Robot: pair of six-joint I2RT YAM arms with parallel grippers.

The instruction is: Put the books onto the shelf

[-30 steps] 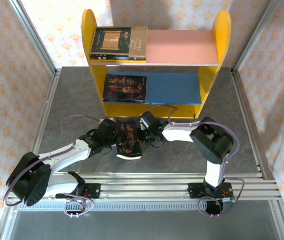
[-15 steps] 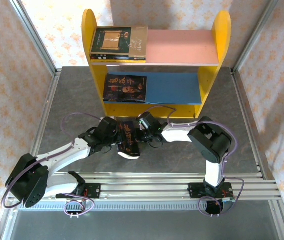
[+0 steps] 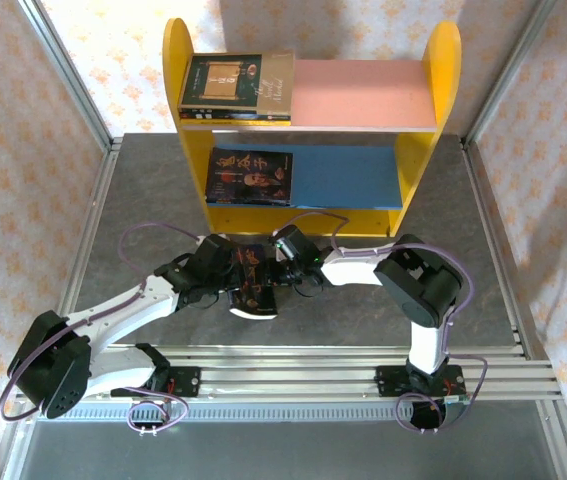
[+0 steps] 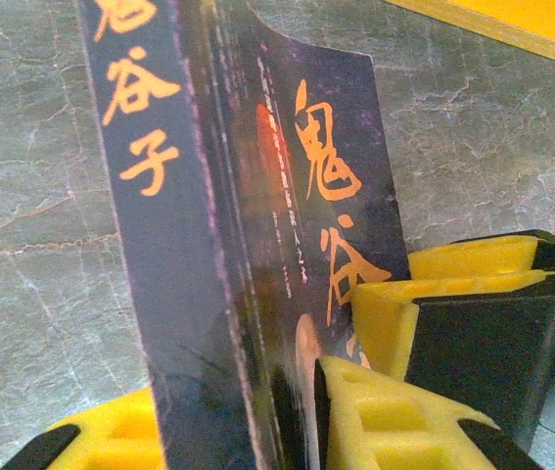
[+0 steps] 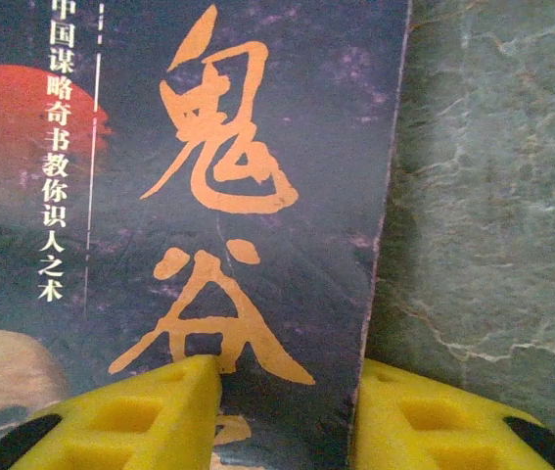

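Book (image 4: 208, 245) stands clamped in left pincer (image 4: 243, 431), right pincer (image 5: 287, 411) open over its cover

The grey table (image 3: 143, 200) bears the shelf (image 3: 363, 95), books (image 3: 235, 85) on both boards.

Grey marbled tabletop (image 3: 143, 195), evenly lit. Cream cloth walls (image 3: 13, 180) with orange flower print on three sides; aluminium rails (image 3: 303, 362) along near edge.

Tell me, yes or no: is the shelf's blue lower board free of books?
No, a dark book lies on the left part of the blue lower board.
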